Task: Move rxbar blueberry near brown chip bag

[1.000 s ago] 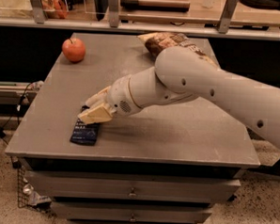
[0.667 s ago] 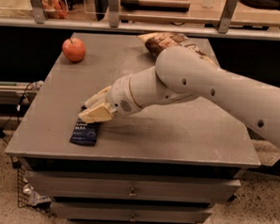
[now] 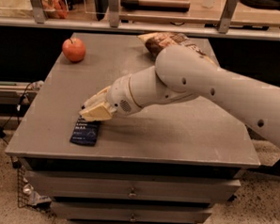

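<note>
End effector point(image 3: 95, 110), grip state unclear, sits over far end of the rxbar blueberry point(image 3: 86, 132).

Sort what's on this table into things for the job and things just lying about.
For the job: rxbar blueberry, front left edge; brown chip bag, far edge; pincer, low over the bar's far end.
Just lying about: red apple, back left corner.

hand point(image 3: 97, 110) over rxbar blueberry point(image 3: 86, 131): smooth cream plastic | table point(image 3: 176, 134): matt grey
</note>
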`<action>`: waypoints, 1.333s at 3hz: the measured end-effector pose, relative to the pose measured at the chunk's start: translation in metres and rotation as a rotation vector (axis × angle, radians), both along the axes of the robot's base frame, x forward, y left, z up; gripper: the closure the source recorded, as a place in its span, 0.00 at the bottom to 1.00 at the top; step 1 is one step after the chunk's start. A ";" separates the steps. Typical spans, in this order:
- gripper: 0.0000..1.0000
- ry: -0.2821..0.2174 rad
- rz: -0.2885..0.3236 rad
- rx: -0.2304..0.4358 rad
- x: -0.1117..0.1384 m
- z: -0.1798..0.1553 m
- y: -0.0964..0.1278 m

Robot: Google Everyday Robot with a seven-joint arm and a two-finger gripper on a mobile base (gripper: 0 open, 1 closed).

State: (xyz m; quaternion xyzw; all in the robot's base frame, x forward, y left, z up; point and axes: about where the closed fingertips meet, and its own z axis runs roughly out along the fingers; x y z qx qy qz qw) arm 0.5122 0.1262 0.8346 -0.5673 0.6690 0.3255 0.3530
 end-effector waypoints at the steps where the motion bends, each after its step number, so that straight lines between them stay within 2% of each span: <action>1: 1.00 0.000 0.000 0.000 0.000 0.001 0.000; 3: 1.00 0.000 0.000 0.000 0.000 0.001 0.000; 4: 0.80 0.000 0.000 0.000 0.000 0.001 0.000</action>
